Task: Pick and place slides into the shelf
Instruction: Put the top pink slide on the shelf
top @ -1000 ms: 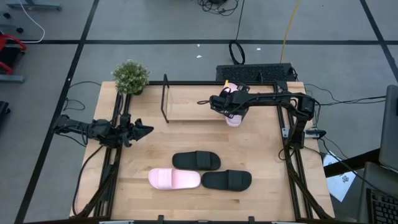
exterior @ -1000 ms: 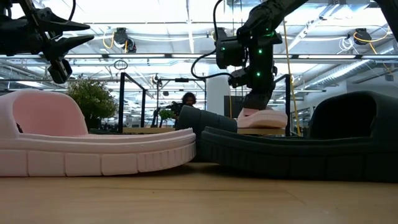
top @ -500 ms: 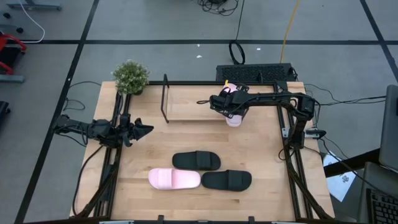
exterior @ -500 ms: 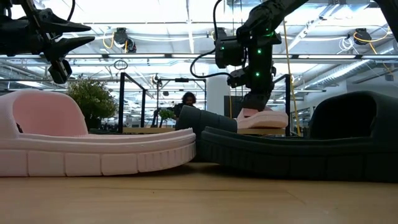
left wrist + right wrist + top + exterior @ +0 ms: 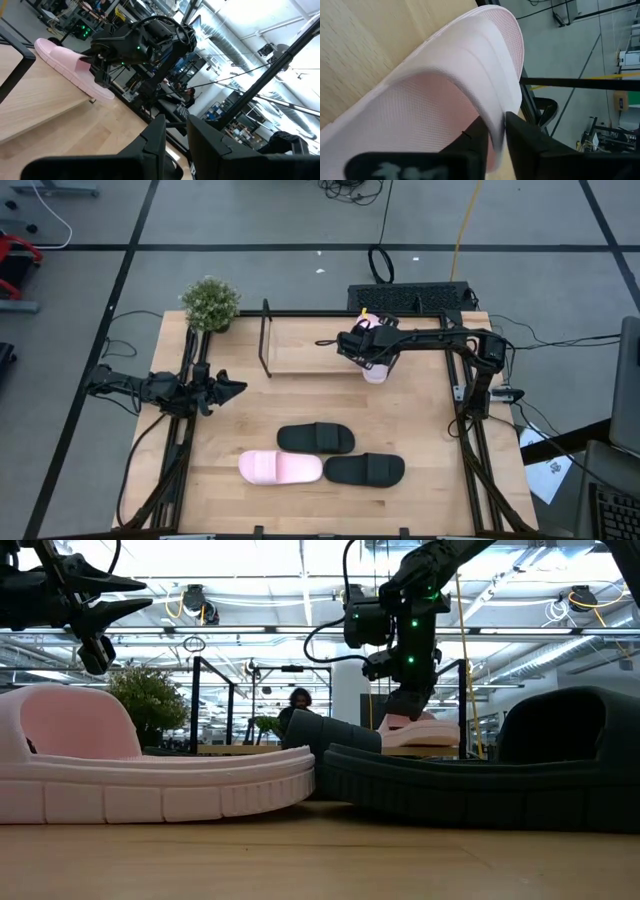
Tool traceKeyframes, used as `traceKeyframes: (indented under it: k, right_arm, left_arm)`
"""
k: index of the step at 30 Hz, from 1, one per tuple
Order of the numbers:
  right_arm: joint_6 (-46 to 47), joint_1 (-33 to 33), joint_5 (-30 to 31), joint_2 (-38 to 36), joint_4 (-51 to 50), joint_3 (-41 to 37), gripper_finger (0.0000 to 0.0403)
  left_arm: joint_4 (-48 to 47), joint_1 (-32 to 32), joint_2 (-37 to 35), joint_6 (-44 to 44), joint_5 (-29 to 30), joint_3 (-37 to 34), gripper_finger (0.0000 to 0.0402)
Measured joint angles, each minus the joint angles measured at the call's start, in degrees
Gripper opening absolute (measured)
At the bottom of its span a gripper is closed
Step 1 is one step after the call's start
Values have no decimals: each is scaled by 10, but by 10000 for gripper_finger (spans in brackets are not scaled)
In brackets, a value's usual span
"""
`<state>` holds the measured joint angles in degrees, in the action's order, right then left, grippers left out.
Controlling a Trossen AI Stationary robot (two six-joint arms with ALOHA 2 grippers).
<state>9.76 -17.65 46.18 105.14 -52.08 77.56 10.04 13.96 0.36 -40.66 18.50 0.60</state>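
Note:
My right gripper (image 5: 368, 348) is over the right end of the shelf (image 5: 305, 346), a light board in thin black rods, and is opening on a pale pink slide (image 5: 376, 371). That slide lies across the board's depth, and one end juts past the board's near edge. A second pink slide (image 5: 280, 468) and two black slides (image 5: 315, 438) (image 5: 365, 470) rest sole-down on the near half of the table. My left gripper (image 5: 238, 385) hangs open and still over the table's left edge. My right gripper is loosening from the pink slide's wide strap at its arched edge (image 5: 496, 117), one finger (image 5: 479, 137) under the strap and one (image 5: 520, 140) outside. It comes from above. The slide (image 5: 420, 728) sits slightly tilted at the board's height; whether it rests on the board, I cannot tell.
A potted plant (image 5: 210, 302) stands at the table's far left corner beside the shelf's upright black end frame (image 5: 266, 340). A black device (image 5: 410, 297) lies behind the shelf. Bare wood lies between the shelf and the three slides.
My right gripper, its fingers now opening on the pink slide, has crept slightly toward the table's left along the shelf.

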Motion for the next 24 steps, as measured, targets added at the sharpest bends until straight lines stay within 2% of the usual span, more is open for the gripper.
traceKeyframes:
  k: [10,15,24]
  right_arm:
    - [0,1,-2,0,0,0,136]
    - [0,1,-31,0,0,0,153]
    - [0,12,-29,0,-20,0,171]
  left_arm:
    - [0,0,0,0,0,0,74]
    - [0,0,0,0,0,0,74]
    - [0,0,0,0,0,0,74]
